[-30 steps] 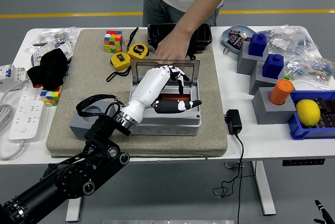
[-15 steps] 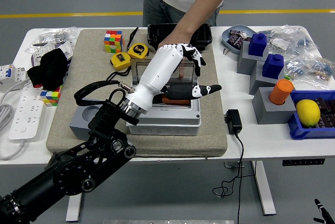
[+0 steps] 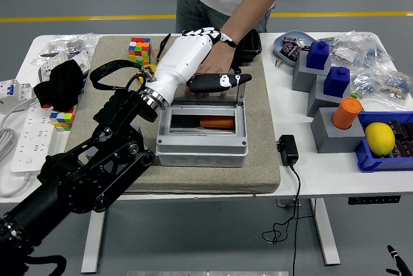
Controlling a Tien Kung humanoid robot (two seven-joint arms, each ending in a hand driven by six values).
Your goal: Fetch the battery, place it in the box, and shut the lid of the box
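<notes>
A white tabletop (image 3: pixel 322 173) stands on a grey floor crossed by a yellow line, and a beige mat (image 3: pixel 258 115) covers its middle. At the far left lie a white power strip (image 3: pixel 29 140), a black cloth (image 3: pixel 61 86) and a small colour cube (image 3: pixel 62 118); further in, a larger colour cube (image 3: pixel 139 50) sits on the mat. The robot's left hand (image 3: pixel 197 63) reaches in from the lower left, its white and black fingers spread, holding nothing, lying over the upper edge of the clear lid (image 3: pixel 242 92) of the grey box (image 3: pixel 201 139). The orange battery (image 3: pixel 218 122) lies inside the box, whose lid is open. A person's hand (image 3: pixel 216 63) rests at that same lid edge, just beside the robot's. Behind them is a black tray (image 3: pixel 251 44). To the right a black adapter (image 3: pixel 288 149) lies on the tabletop, then grey blocks with blue pieces (image 3: pixel 326 69) and an orange cylinder (image 3: pixel 347 113), and a yellow lemon (image 3: pixel 379 138) in a blue bin (image 3: pixel 368 160). A second ago the left hand was down inside the box; it has since risen and moved back to the lid's edge, uncovering the battery, while the person's hand has moved down over the lid
</notes>
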